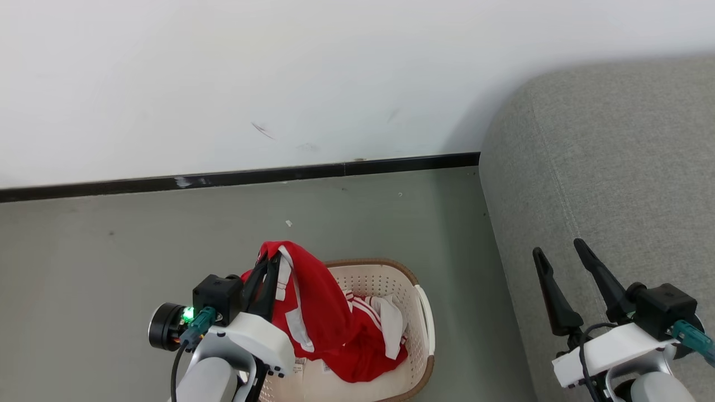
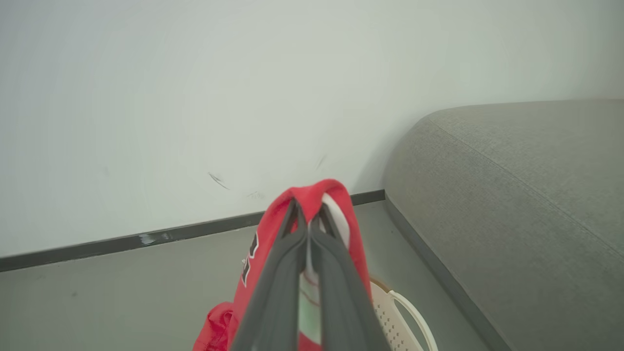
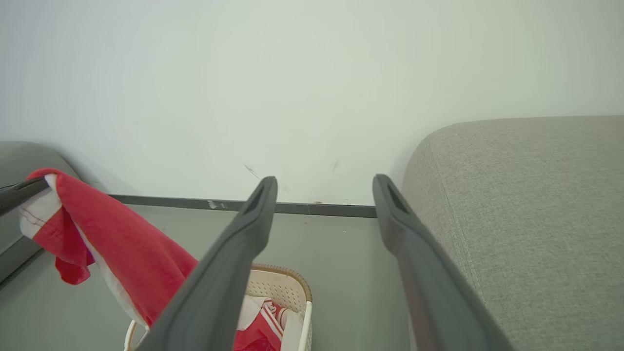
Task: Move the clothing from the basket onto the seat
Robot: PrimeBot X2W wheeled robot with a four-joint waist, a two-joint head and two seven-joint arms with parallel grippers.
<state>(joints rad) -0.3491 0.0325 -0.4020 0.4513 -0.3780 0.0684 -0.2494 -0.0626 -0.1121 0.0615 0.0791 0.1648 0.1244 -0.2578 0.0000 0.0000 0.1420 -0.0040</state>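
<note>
Above the basket [image 1: 385,262], the left gripper [image 1: 272,258] is clamped on a fold of the clothing [image 1: 321,301], whose tail lies inside; right of the basket, the right gripper [image 1: 558,247] gapes by the sofa [image 1: 603,167]. Left wrist: clothing draped over shut jaws. Right wrist: clothing hangs limp, likely light and soft; hold it bunched.
</note>
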